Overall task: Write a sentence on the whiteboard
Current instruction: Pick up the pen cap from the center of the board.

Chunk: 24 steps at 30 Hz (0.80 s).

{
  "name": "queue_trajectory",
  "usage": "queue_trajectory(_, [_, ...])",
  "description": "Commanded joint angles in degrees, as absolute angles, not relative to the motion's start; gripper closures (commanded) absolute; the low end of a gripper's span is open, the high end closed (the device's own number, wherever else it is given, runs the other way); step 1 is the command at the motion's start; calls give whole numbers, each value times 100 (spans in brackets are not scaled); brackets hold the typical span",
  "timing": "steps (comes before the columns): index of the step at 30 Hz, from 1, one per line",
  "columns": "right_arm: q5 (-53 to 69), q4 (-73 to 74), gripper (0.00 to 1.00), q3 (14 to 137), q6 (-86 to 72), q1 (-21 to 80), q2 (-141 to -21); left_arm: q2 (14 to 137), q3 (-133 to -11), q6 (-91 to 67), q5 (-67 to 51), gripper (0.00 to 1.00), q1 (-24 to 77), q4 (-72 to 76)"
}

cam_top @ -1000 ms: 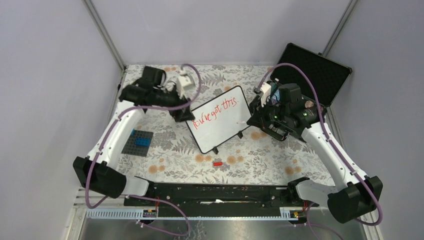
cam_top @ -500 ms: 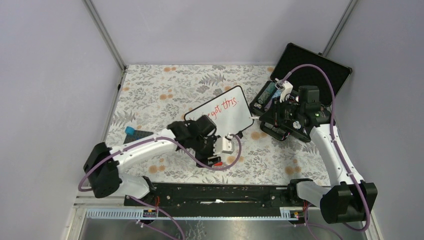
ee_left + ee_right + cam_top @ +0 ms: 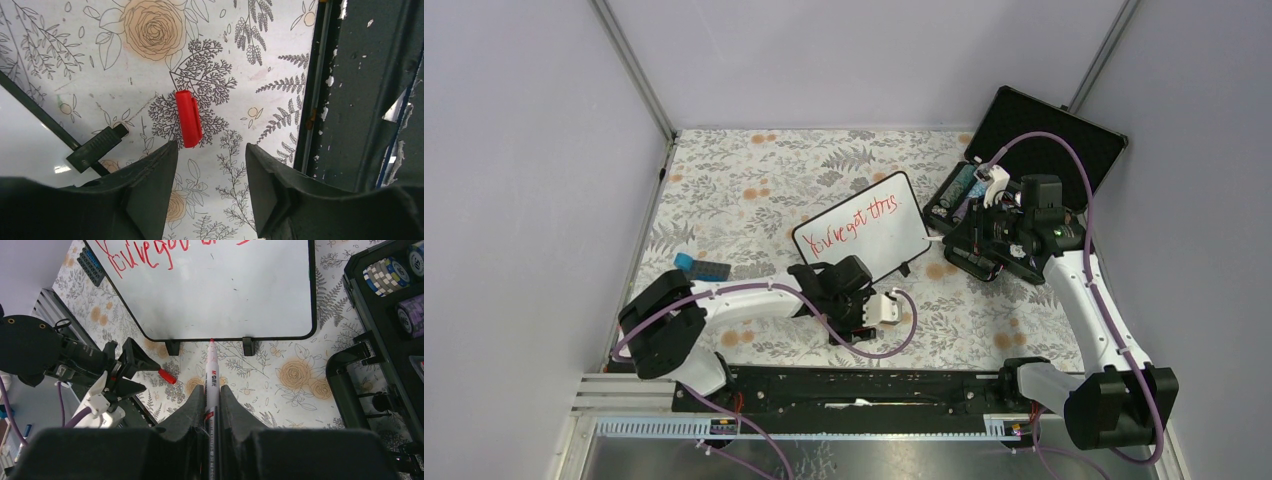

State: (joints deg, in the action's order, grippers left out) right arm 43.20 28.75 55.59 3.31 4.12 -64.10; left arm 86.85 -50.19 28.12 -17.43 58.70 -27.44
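The left arm (image 3: 744,300) and right arm (image 3: 1089,300) have white links, black joints and looping purple cables (image 3: 1044,134); the left end effector (image 3: 210,147) has dark wedge-shaped fingers (image 3: 150,190).

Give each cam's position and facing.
Top external: above and behind the bases, looking down at the table; left arm, right arm and whiteboard show.
Left wrist: low near the table's front edge, facing down; open left pincer frames a red cap.
Right wrist: looks along the right pincer, shut on a marker, toward the whiteboard.
Shared: both wrist views catch the cap and whiteboard.

Floral tablecloth (image 3: 754,180), plain lavender walls (image 3: 524,150)
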Motion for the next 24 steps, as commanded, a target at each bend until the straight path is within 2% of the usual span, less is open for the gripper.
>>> queue_trajectory(1, [4525,2637,100,5539,305,384,-6272,8794,-4935,2745,-1625,42,5906,-2248])
queue_trajectory(13, [4538,2633,100,5531,298,384,-6260,9287,-5045,2821,-1754,52,5898,-2184])
queue_trajectory(24, [4683,2604,100,5503,255,380,-6256,9388,-5446,2720,-1998,90,5768,-2725])
